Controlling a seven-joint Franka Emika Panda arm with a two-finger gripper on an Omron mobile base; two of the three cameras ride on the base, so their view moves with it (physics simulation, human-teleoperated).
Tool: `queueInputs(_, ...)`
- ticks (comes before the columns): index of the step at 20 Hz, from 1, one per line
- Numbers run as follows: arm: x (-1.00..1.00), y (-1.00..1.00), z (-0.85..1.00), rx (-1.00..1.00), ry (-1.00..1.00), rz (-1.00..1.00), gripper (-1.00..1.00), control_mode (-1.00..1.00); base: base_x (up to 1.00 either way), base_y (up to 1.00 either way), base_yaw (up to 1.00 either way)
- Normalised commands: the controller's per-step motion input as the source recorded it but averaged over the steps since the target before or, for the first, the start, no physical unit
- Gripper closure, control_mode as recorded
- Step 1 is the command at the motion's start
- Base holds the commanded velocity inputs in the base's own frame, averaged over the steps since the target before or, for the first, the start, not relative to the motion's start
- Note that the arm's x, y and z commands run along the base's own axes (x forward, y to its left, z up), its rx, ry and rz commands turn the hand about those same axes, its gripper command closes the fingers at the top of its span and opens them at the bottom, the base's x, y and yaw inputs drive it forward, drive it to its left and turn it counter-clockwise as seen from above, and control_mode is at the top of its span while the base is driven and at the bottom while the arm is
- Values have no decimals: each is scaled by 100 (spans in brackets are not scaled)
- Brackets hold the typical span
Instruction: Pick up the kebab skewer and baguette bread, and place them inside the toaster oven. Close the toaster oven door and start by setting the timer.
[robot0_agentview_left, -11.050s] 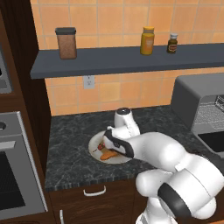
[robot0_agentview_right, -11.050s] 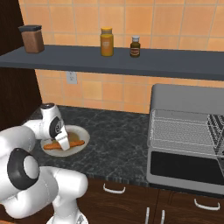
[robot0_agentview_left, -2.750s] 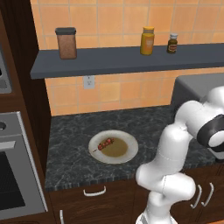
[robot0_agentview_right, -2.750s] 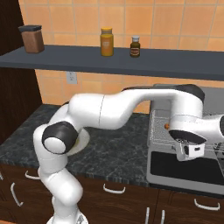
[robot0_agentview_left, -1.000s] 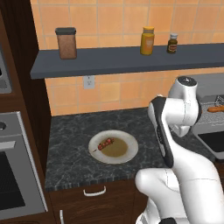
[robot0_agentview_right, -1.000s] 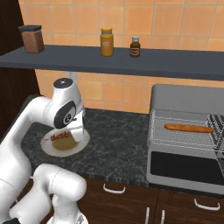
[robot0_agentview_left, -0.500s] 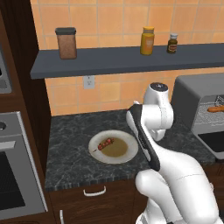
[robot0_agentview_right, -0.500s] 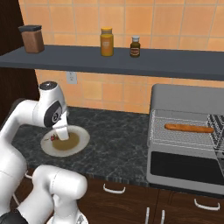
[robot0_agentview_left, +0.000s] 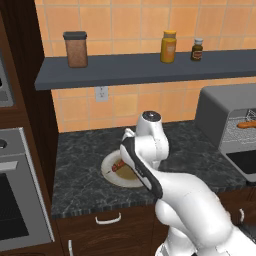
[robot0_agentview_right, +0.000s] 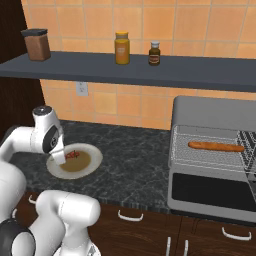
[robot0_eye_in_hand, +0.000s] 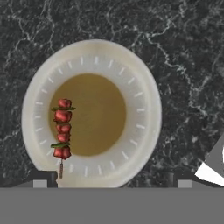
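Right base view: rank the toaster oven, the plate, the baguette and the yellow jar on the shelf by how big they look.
1. toaster oven
2. plate
3. baguette
4. yellow jar

The baguette is longer than the jar but thinner, so the last two are close. The jar also sits farther back.

Left base view sits behind the arm on its left, up high, looking forward and down at the dark speckled stone counter (robot0_agentview_left: 85, 175), with the round cream plate with a tan centre (robot0_agentview_left: 111, 174) mid-frame and the boxy grey metal toaster oven (robot0_agentview_left: 220, 117) at the right edge. Right base view does the same from the other side, so the same plate (robot0_agentview_right: 90, 163) lands left and the oven (robot0_agentview_right: 210, 115) big on the right. Both share the grey wall shelf (robot0_agentview_left: 150, 70) too. Hand view looks straight down, close over the plate (robot0_eye_in_hand: 148, 113).
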Motion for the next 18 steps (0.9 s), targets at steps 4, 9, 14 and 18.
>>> queueInputs(4,77,23,-24,0,1,4,-100,-100,0,0,0)
queueInputs(9,50,1,-24,2,3,10,-100,-100,0,0,0)
queueInputs(14,7,32,-46,0,0,3,-100,-100,0,0,0)
queueInputs(18,3,9,-35,0,0,0,-100,-100,0,0,0)
